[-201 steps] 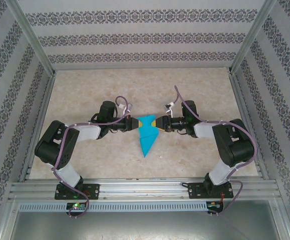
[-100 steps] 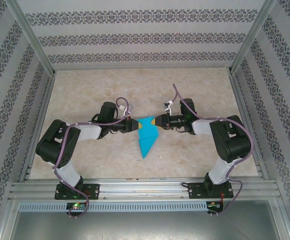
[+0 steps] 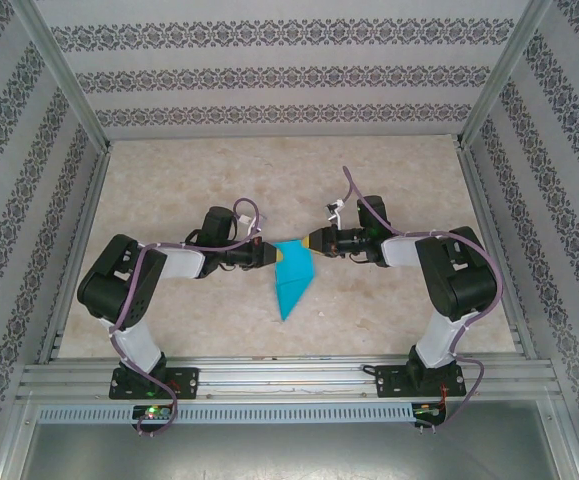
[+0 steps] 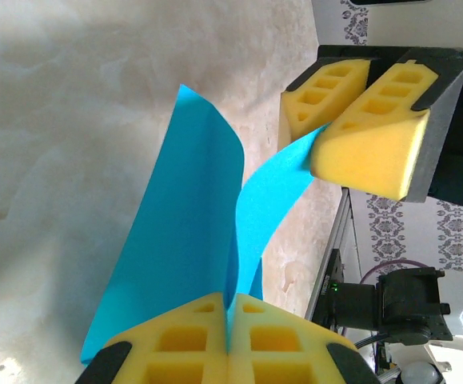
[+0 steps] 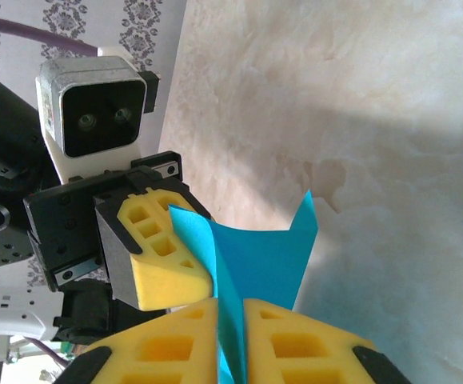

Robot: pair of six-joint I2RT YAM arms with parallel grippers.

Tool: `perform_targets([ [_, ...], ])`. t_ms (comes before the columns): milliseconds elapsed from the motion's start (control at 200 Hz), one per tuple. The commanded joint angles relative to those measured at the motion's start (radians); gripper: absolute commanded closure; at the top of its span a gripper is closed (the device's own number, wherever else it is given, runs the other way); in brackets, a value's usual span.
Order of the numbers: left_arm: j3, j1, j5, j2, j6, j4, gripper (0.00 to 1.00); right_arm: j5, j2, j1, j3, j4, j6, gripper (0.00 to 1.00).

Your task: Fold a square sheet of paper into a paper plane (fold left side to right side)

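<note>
The turquoise sheet of paper (image 3: pixel 290 285) is folded into a shape that tapers to a point toward the near edge, and it is held off the table at mid-table. My left gripper (image 3: pixel 273 256) is shut on its left upper edge, with the pads pressed together on the paper (image 4: pixel 191 240) in the left wrist view. My right gripper (image 3: pixel 308 243) is closing on the right upper edge. In the right wrist view the paper (image 5: pixel 267 256) stands upright between its pads (image 5: pixel 229 310). The two grippers face each other closely, and the sheet bows upward between them.
A beige stone-pattern tabletop (image 3: pixel 169 190) is enclosed by patterned walls and an aluminium frame (image 3: pixel 269 375) along the near edge. Open table lies behind and beside the paper.
My right gripper has been closing onto the paper's right edge and moved a little left. The paper has narrowed and buckled upward between the two grippers.
</note>
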Motion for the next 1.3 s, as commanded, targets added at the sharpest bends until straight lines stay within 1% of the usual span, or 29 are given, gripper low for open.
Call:
perform_targets([
  [0, 0.007, 0.005, 0.012, 0.005, 0.028, -0.010, 0.98, 0.016, 0.020, 0.008, 0.024, -0.015, -0.035, 0.96],
  [30, 0.006, 0.005, 0.008, 0.003, 0.028, -0.012, 0.93, 0.022, 0.021, 0.008, 0.024, -0.023, -0.038, 1.00],
  [120, 0.003, 0.007, -0.022, -0.014, 0.044, -0.038, 0.71, 0.042, 0.019, 0.008, 0.026, -0.049, -0.045, 1.00],
  [175, 0.008, 0.014, -0.057, -0.037, 0.079, -0.091, 0.65, 0.056, 0.015, 0.008, 0.033, -0.075, -0.042, 1.00],
  [230, 0.012, 0.020, -0.105, -0.076, 0.127, -0.180, 0.58, 0.067, 0.006, 0.008, 0.044, -0.115, -0.042, 1.00],
  [315, 0.027, 0.025, -0.204, -0.158, 0.212, -0.326, 0.52, 0.095, -0.009, 0.007, 0.069, -0.207, -0.045, 1.00],
  [420, 0.046, 0.022, -0.346, -0.270, 0.307, -0.487, 0.51, 0.133, -0.019, 0.006, 0.104, -0.334, -0.037, 1.00],
  [505, 0.059, -0.011, -0.463, -0.356, 0.370, -0.586, 0.51, 0.158, -0.013, -0.003, 0.119, -0.392, 0.012, 1.00],
  [585, 0.093, -0.094, -0.595, -0.410, 0.434, -0.689, 0.51, 0.173, -0.009, -0.016, 0.122, -0.404, 0.077, 1.00],
  [694, 0.145, -0.253, -0.767, -0.430, 0.490, -0.797, 0.51, 0.213, -0.019, -0.019, 0.133, -0.425, 0.122, 1.00],
  [789, 0.189, -0.384, -0.871, -0.396, 0.500, -0.837, 0.51, 0.231, -0.019, -0.018, 0.158, -0.457, 0.141, 1.00],
  [854, 0.232, -0.468, -0.938, -0.343, 0.504, -0.855, 0.50, 0.239, -0.019, -0.016, 0.167, -0.469, 0.154, 1.00],
  [909, 0.275, -0.527, -0.985, -0.286, 0.509, -0.875, 0.49, 0.246, -0.021, -0.016, 0.174, -0.478, 0.160, 1.00],
  [954, 0.312, -0.558, -1.012, -0.231, 0.513, -0.895, 0.49, 0.251, -0.025, -0.015, 0.177, -0.482, 0.162, 1.00],
  [1114, 0.397, -0.599, -1.075, -0.081, 0.505, -0.926, 0.47, 0.255, -0.030, -0.007, 0.181, -0.491, 0.167, 1.00],
  [1294, 0.446, -0.614, -1.142, -0.005, 0.507, -0.940, 0.45, 0.260, -0.026, -0.001, 0.183, -0.496, 0.166, 1.00],
])
